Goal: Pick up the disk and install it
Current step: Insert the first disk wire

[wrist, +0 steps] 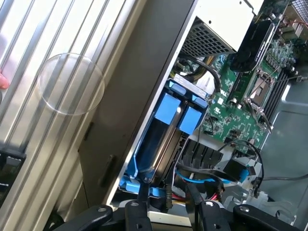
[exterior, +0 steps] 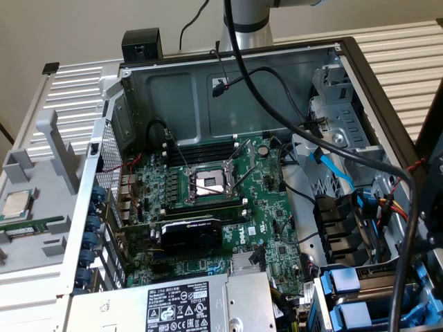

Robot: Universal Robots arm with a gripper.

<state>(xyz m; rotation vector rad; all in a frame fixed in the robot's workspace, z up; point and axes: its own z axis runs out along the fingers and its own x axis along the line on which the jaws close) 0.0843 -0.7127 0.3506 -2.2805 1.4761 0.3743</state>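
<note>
1. Hand point(wrist: 167, 192): at the near end of the disk, close over the corner of the case. I cannot tell whether it grasps the carrier or stands released.
2. Disk point(wrist: 162, 134): clipped in its bright blue carrier and set lengthwise in the drive cage, between the case's side wall and the motherboard. I cannot tell whether it is fully seated.

Clock bearings below are read on the exterior view, from the processor socket.

3. Drive cage point(exterior: 325, 221): 4 o'clock, in the case's near corner. It has black ribbed slots, with two blue carriers point(exterior: 340, 282) just beside them.
4. Power supply point(exterior: 173, 304): 6 o'clock, nearest the camera. It is a silver box with a white printed label on top.
5. Graphics card point(exterior: 190, 235): 6 o'clock, between the power supply and the socket. It has a black shroud.
6. Motherboard point(exterior: 270, 207): green, lying flat on the case floor.
7. Processor socket point(exterior: 210, 183): lever raised, seat bare.
8. Blue cable point(exterior: 336, 169): 3 o'clock, running towards the drive cage.
9. Tray point(exterior: 41, 173): 9 o'clock, grey, outside the case on the ribbed table point(exterior: 76, 83). It carries a square processor chip point(exterior: 17, 204) and a green memory stick point(exterior: 31, 225).
10. Case point(exterior: 208, 97): open, with its far wall at 12 o'clock.
11. Arm column point(exterior: 246, 21): 12 o'clock, beyond the case.
</note>
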